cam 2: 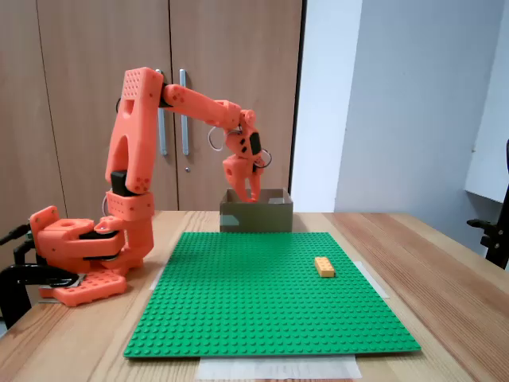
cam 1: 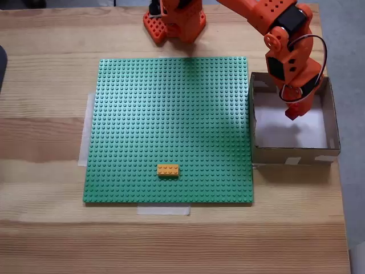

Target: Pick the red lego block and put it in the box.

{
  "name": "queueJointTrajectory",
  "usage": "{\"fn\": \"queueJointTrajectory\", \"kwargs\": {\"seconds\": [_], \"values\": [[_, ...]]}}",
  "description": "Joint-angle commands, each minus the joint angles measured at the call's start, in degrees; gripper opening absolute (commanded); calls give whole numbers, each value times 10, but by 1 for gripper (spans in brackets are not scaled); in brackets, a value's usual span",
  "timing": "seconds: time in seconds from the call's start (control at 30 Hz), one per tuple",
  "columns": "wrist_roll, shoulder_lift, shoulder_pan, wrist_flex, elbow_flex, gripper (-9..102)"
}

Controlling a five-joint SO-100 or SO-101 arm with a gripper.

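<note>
My orange gripper (cam 1: 292, 112) hangs over the inside of the box (cam 1: 293, 154), a shallow brown cardboard square with a white floor at the right of the table. A small dark red piece shows at the fingertips; it looks like the red lego block (cam 1: 292, 114), held above the white floor. In the side-on fixed view the gripper (cam 2: 249, 193) points down into the box (cam 2: 256, 216) at the far end of the green plate. The box walls hide how close the block is to the floor.
A flat green studded baseplate (cam 1: 171, 114) covers the table's middle, with a yellow-orange brick (cam 1: 167, 170) near its front edge, also seen on the baseplate (cam 2: 254, 294) as the brick (cam 2: 324, 267). The arm's base (cam 1: 174, 23) stands behind the plate.
</note>
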Motion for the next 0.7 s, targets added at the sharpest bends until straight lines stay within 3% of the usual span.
{"fn": "queueJointTrajectory", "kwargs": {"seconds": [0.0,0.17,0.27,0.33,0.43,0.67], "values": [[-10,4,6,-8,-24,-1],[-9,4,15,-7,-25,-1],[-11,4,18,-4,-30,11],[-11,4,18,-4,-30,27],[-11,4,18,-4,-30,34],[-14,4,18,4,-40,34]]}}
